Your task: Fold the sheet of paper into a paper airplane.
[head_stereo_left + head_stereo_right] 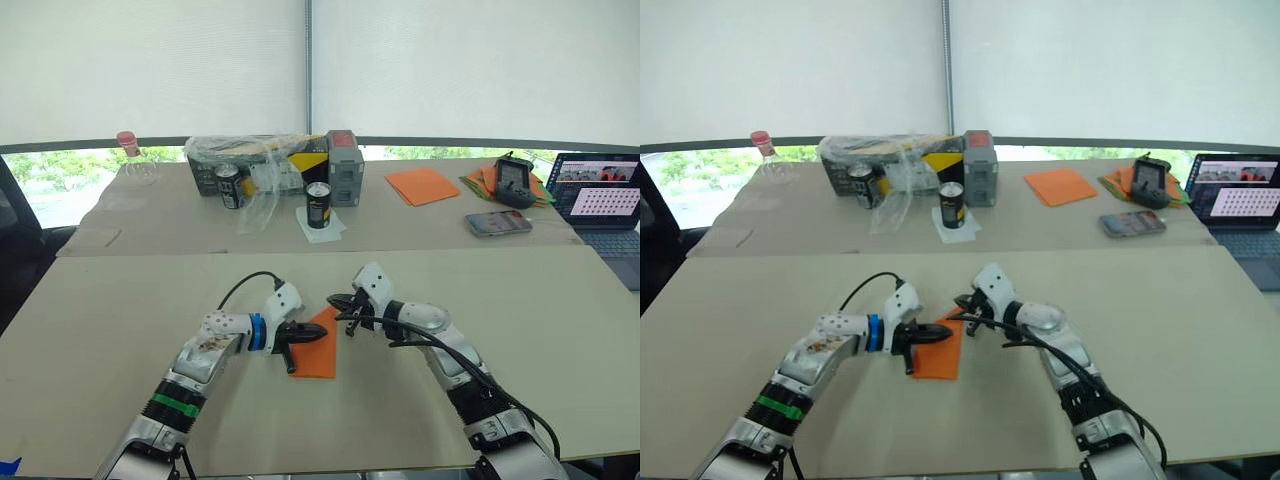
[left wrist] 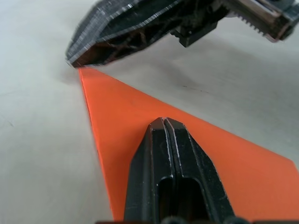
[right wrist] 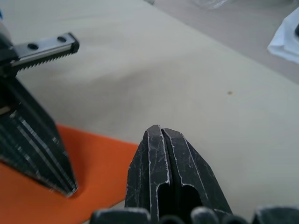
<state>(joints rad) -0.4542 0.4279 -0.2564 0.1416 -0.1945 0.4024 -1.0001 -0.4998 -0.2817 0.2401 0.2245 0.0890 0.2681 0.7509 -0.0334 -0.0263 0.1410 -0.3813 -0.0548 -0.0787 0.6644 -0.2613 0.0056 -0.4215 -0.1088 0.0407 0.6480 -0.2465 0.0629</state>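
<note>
Nearest the camera, the 2 forearms reach in from the table's near edge and converge on the folded orange sheet of paper [image 1: 318,346], which lies flat on the near tan table [image 1: 120,300] between the 2 grippers.

The left gripper [image 1: 307,335] has its 2 black fingers pressed together with nothing between them. In the left wrist view they lie on top of the paper, tips aimed along it toward its sharp corner. They seem to be there as a weight, pinning the layers down, not as a grasp.

The right gripper [image 1: 341,301] is likewise closed on nothing, its fingers meeting in a single wedge. It sits just past the paper's pointed corner, opposite the left one. Its tip hovers at or barely above that corner, though contact cannot be confirmed. This placement probably lets it run along an edge to sharpen a crease while the other gripper keeps the sheet from sliding.

The paper shows 1 slanted edge narrowing to a point, so by my reading at least 1 diagonal fold is in and the airplane is far from finished.

Well beyond both grippers, on the far table, stand a black can [image 1: 318,205], a plastic-wrapped box [image 1: 262,163], spare orange sheets [image 1: 421,185], a phone [image 1: 497,222] and a laptop [image 1: 600,201].
</note>
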